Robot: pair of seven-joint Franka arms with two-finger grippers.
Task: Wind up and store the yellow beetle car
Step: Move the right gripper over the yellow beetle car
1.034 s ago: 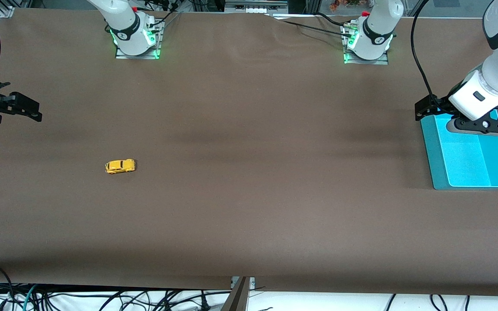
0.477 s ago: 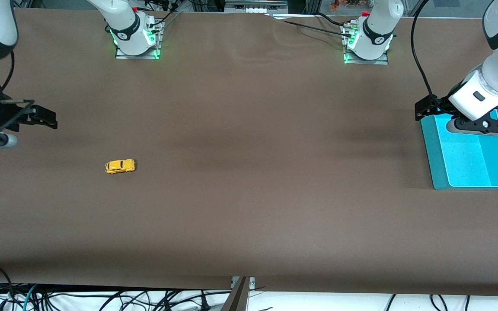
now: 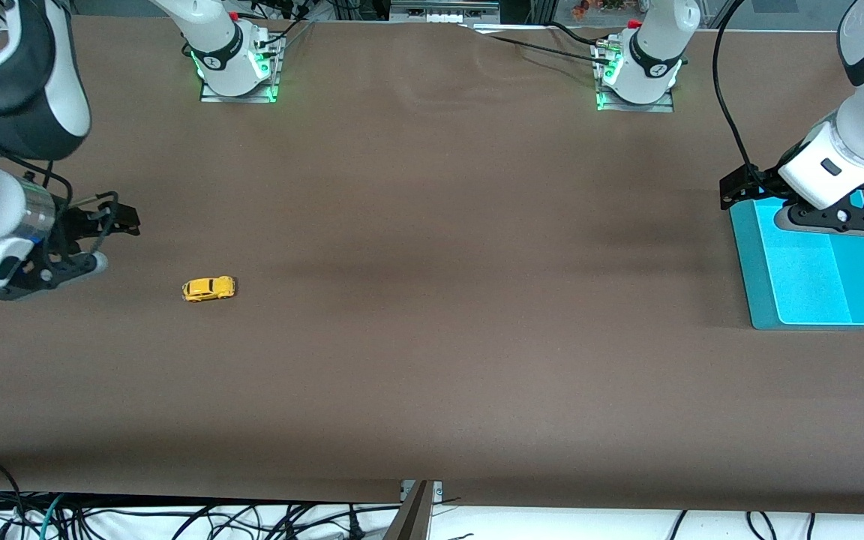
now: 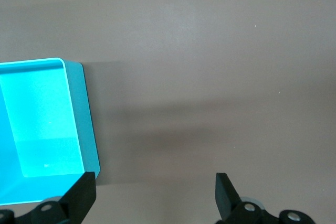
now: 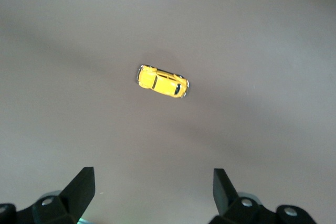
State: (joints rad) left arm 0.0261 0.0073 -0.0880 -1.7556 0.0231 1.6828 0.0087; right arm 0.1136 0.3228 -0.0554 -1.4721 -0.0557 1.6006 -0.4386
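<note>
The yellow beetle car stands on its wheels on the brown table toward the right arm's end. It also shows in the right wrist view. My right gripper is open and empty, in the air beside the car and apart from it; in the right wrist view its jaws stand wide with bare table between them. My left gripper is open and empty over the edge of the teal tray, and the left arm waits there. In the left wrist view its jaws stand wide apart.
The teal tray lies at the left arm's end of the table, with nothing showing in it. The two arm bases stand along the table's top edge. Cables hang below the table's front edge.
My right gripper has moved in from the table's end toward the car. The car, the tray and the left arm have not moved.
</note>
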